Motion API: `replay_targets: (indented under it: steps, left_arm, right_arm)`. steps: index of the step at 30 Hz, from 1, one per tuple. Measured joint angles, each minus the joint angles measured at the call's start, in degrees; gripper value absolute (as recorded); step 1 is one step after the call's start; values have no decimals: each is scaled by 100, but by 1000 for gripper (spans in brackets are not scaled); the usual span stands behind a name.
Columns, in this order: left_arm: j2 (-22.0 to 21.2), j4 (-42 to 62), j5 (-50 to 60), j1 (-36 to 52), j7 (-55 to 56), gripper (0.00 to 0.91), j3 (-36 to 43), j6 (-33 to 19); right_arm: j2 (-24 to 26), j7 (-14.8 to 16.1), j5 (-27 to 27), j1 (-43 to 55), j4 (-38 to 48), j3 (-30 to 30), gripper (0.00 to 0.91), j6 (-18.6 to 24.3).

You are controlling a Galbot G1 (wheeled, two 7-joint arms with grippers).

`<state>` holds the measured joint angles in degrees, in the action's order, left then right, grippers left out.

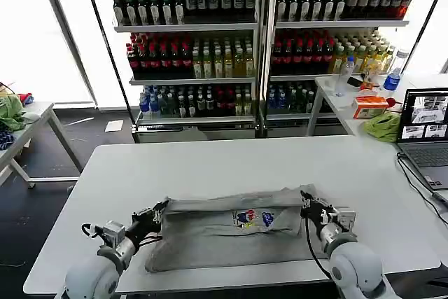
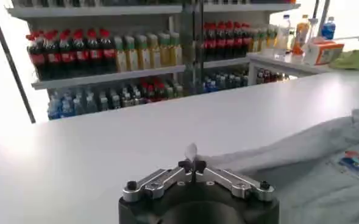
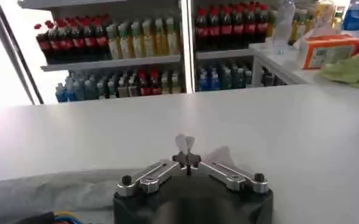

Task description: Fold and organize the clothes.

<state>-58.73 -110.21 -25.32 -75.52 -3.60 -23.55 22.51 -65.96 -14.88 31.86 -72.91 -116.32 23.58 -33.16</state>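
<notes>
From the head view, the shirt [image 1: 238, 232] lies across the near part of the counter [image 1: 210, 166], print up, its far edge already rolled toward me. My left gripper [image 1: 155, 213] pinches the far left corner, and my right gripper [image 1: 310, 208] pinches the far right corner. I judge the step to be carrying that far edge over the body of the shirt. To do it well I should move both arms at one pace, keep the edge taut between them (slack would let the middle sag and crease), and lay it down parallel to the near hem before letting go.

The left wrist view gives what the head view cannot: my fingers [image 2: 191, 164] pressed together on a small tuft of grey cloth, with the shirt [image 2: 325, 164] trailing off beside them and a bit of the print in sight.

The right wrist view confirms the same for the other side, my fingers [image 3: 185, 159] closed on a nip of fabric, the shirt [image 3: 51, 192] stretching away low behind them.
</notes>
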Motion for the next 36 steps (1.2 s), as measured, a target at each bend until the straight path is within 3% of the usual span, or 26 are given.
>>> replay_targets:
  steps: [23,24,25,26,27,28,29,36]
  left_arm:
    - [8,-296,50,-468,-22,0,-244,14]
    - [-2,-297,57,-483,-29,191,-242,13]
    - [-9,-303,62,-495,-30,907,-242,13]
    - [-11,-318,67,-502,-29,907,-244,14]
    - [-15,-335,69,-508,-24,907,-247,18]
    - [-17,-345,74,-512,-18,907,-250,24]
    - [-22,-350,82,-514,-7,907,-253,30]
    - [-65,-379,142,-519,20,907,-250,44]
  right_arm:
    - [17,12,-101,-589,-469,328,0,4]
    - [12,13,-127,-598,-456,314,0,5]
    - [6,14,-150,-614,-436,299,0,5]
    - [5,15,-177,-632,-417,286,71,6]
    - [1,19,-202,-649,-397,271,242,6]
    - [-6,21,-232,-671,-374,252,826,6]
    - [-13,20,-255,-688,-353,239,907,6]
    - [-82,-23,-411,-746,-239,211,907,37]
